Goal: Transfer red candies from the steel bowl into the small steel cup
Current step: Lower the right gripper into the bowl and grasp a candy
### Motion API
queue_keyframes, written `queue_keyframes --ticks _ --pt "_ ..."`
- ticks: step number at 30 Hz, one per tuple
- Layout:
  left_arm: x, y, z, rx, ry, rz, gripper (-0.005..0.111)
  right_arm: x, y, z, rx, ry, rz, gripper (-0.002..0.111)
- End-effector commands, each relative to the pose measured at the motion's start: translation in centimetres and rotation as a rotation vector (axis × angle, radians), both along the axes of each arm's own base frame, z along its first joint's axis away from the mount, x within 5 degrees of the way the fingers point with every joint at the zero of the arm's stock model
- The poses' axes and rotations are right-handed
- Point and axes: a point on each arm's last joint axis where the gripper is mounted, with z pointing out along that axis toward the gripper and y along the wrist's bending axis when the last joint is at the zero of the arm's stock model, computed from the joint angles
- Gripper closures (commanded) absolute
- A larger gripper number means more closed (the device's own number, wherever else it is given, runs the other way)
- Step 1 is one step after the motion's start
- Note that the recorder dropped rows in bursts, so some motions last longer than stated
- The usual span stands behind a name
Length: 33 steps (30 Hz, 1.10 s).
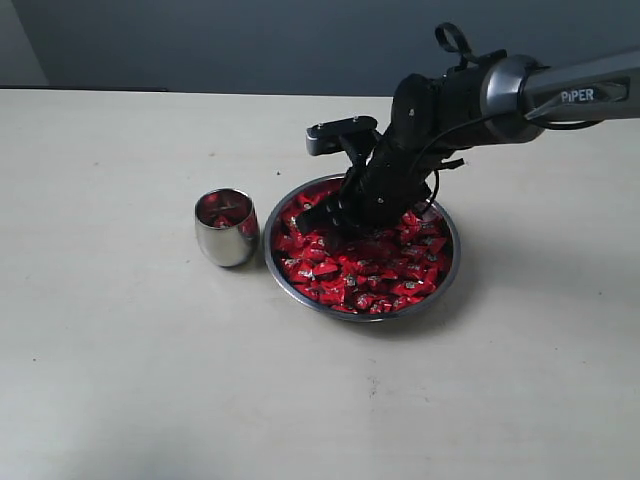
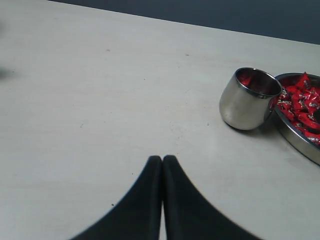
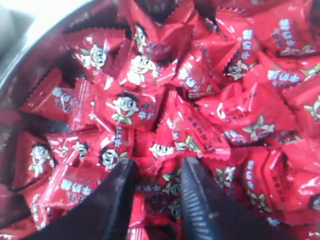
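My right gripper point(image 3: 157, 164) is dug into the red candies point(image 1: 370, 270) in the steel bowl point(image 2: 295, 140), fingers parted, nothing clearly pinched. The small steel cup point(image 1: 226, 240) stands right beside it. My left gripper point(image 2: 162, 160) is closed above the table point(image 1: 120, 380).

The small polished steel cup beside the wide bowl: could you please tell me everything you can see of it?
The small polished steel cup is a handleless, round-bellied tumbler with a mirror finish. It stands mouth up on the pale table, close beside the wide shallow steel bowl; whether they touch is unclear. Red shows inside, seemingly a few red-wrapped candies. Nothing grips it.
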Motion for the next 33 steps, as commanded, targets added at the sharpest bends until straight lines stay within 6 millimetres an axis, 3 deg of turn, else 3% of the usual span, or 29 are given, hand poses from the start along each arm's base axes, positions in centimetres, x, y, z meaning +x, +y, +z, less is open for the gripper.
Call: queue_keyframes --ticks 1,2,7,14,21,24,26,29,33 --pt "0.0 0.0 0.0 0.0 -0.007 0.005 0.106 0.2 -0.3 0.3 -0.022 -0.026 0.019 0.102" --pt "0.0 0.0 0.0 0.0 -0.007 0.005 0.106 0.2 -0.3 0.3 -0.031 -0.025 0.027 0.109" --pt "0.0 0.0 0.0 0.0 -0.007 0.005 0.106 0.1 -0.7 1.5 -0.052 -0.051 0.055 0.108" --pt "0.0 0.0 0.0 0.0 -0.007 0.005 0.106 -0.1 -0.8 5.3 0.004 -0.137 0.051 0.108" --pt "0.0 0.0 0.0 -0.001 -0.006 0.004 0.106 -0.7 -0.9 7.8 0.054 -0.158 0.038 0.108" --pt "0.0 0.0 0.0 -0.001 -0.006 0.004 0.106 -0.8 -1.4 7.1 -0.012 -0.133 0.074 0.107" --pt "0.0 0.0 0.0 -0.001 -0.006 0.004 0.106 -0.6 -1.9 6.2 -0.072 -0.109 0.096 0.093" --pt "0.0 0.0 0.0 -0.001 -0.006 0.004 0.106 0.4 -3.2 4.2 -0.105 -0.029 0.025 0.058" --pt "0.0 0.0 0.0 -0.001 -0.006 0.004 0.106 0.9 -3.8 3.0 -0.114 0.016 -0.008 0.065"
